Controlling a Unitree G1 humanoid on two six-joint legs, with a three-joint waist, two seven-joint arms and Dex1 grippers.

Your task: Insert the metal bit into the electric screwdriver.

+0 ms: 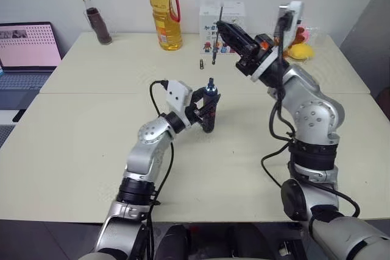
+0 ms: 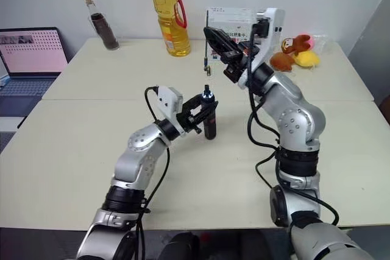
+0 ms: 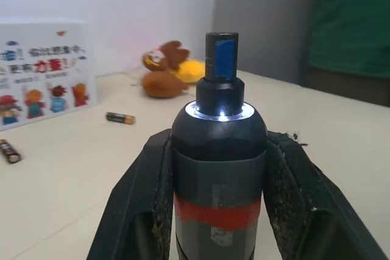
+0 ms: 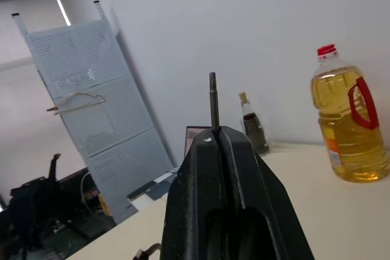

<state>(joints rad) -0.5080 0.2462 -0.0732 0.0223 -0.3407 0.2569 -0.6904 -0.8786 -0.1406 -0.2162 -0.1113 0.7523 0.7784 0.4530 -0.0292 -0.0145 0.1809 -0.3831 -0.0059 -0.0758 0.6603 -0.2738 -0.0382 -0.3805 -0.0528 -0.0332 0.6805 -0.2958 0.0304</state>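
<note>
Left fingers [image 3: 152, 211] clamp the upright electric screwdriver [image 1: 209, 106] in the air; right fingers [image 4: 244, 181] pinch the metal bit [image 1: 217, 36] above it, near batteries [image 3: 120, 118].

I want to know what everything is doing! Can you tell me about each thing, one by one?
left gripper: shut on the electric screwdriver.
electric screwdriver: held upright, tip light on, socket empty.
right gripper: shut on the metal bit.
metal bit: pinched, not yet in the screwdriver.
oil bottle: upright, red cap on.
dark bottle: upright, stoppered.
laptop: open, screen on.
batteries: lying loose on the table.
</note>
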